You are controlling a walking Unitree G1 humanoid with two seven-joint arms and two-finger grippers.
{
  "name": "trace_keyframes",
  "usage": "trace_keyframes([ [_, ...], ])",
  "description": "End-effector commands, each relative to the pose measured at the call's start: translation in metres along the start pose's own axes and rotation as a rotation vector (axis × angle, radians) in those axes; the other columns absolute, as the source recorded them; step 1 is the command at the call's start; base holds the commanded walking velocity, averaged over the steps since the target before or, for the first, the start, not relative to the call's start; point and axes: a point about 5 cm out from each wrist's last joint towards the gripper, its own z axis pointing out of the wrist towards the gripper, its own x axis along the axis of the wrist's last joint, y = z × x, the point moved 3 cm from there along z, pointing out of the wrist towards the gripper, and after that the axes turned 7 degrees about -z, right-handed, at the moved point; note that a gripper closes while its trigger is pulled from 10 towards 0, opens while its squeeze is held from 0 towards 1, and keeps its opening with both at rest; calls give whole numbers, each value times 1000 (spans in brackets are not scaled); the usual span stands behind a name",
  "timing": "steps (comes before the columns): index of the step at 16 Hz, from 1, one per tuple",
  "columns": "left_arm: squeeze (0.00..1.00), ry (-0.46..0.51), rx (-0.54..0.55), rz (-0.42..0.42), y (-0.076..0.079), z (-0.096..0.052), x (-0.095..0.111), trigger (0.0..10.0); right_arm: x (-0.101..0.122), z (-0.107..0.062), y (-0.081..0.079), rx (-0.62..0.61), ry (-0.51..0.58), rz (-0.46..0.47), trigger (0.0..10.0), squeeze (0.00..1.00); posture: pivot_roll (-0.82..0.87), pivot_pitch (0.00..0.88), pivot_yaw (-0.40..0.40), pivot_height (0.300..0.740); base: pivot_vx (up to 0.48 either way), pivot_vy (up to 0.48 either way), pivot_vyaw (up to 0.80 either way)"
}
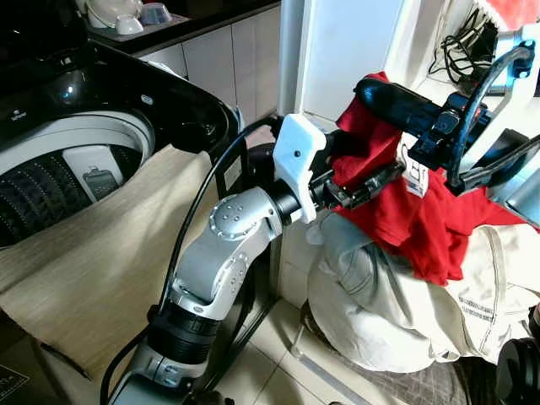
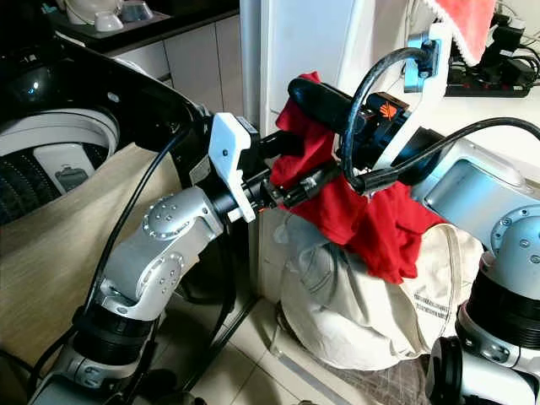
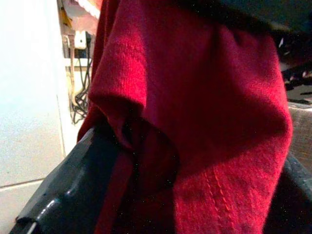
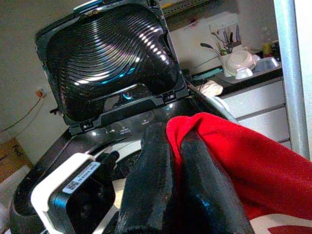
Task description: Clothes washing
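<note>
1. We can read no brand name. A white design is printed on the red garment, and the cream laundry bag under the garment carries printed lines; both are too small to read. A white sticker with a square code sits on the left wrist housing, seen from the right wrist camera.
2. The red garment is held up in the air just above the laundry bag, to the right of the open top-loading washing machine.
3. Our left arm rises bent at the elbow from beside the washing machine. Its left gripper reaches sideways into the garment, and its black fingers have red cloth bunched between them.
4. Our right gripper comes in from above the garment, fingers pressed together, clamping a fold of the red cloth.
5. The washing machine's black lid stands upright, and a beige cloth drapes over its front edge.
</note>
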Motion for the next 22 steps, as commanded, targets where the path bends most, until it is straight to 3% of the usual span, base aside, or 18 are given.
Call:
trace_keyframes([
  [1, 0, 5, 12, 12, -2, 1, 1, 0, 2, 2, -7, 29, 5, -14, 0, 0, -98, 0, 14, 740, 0, 0, 0],
  [15, 0, 16, 42, -8, -7, -2, 0, 0, -2, 1, -3, -6, -12, -19, 0, 0, -103, 0, 15, 740, 0, 0, 0],
  [16, 0, 22, 64, -8, -11, -3, 1, 0, -2, 1, -3, -12, -15, -37, 7922, 408, -102, 0, 14, 740, 0, 0, 0],
  [17, 0, 30, 87, -10, -15, -4, 3, 0, -3, 1, -1, -21, -20, -42, 10000, 1000, -102, 0, 14, 740, 0, 0, 0],
  [22, 0, 89, 221, 47, -45, -17, 22, 0, 0, -1, 0, -13, -5, -35, 10000, 1000, -97, 0, 15, 740, 0, 0, 0],
])
